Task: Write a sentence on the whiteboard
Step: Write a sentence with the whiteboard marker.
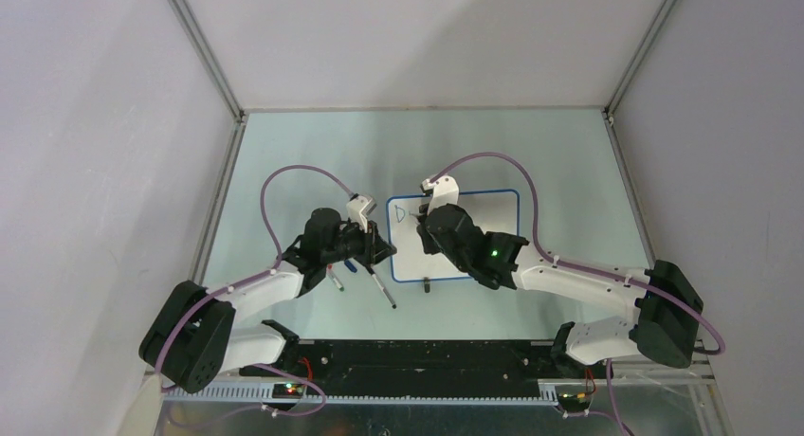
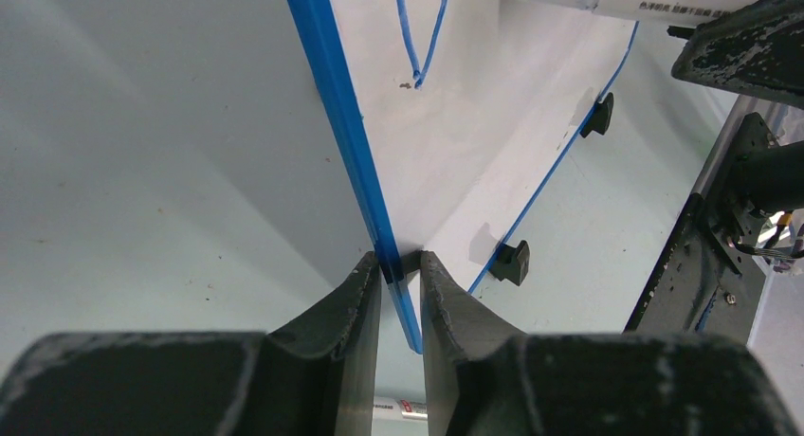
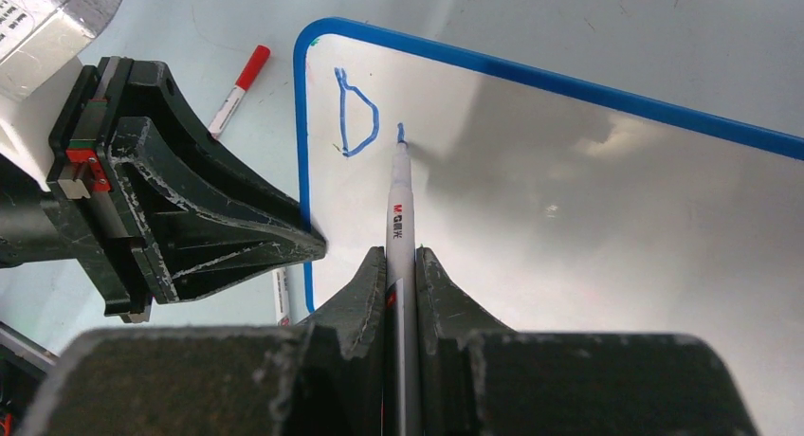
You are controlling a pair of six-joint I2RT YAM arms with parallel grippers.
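The whiteboard [image 1: 474, 242] lies flat on the table, white with a thin blue rim [image 2: 341, 123] and two black clip feet [image 2: 512, 263] on its near edge. My left gripper [image 2: 398, 263] is shut on the rim at the board's left edge, near its front corner. My right gripper [image 3: 401, 256] is shut on a white marker [image 3: 401, 204]. The marker's tip rests on the board just right of the writing. Of the sentence, only a blue letter D [image 3: 356, 114] and a short stroke [image 3: 400, 131] beside it show, in the board's far left corner [image 1: 400, 213].
Loose markers lie on the table left of the board: a red-capped one [image 3: 237, 90] and another by the rim [image 3: 282, 299]. From above, two markers [image 1: 382, 291] [image 1: 334, 280] show in front of the left gripper [image 1: 377, 251]. Enclosure walls stand round the table.
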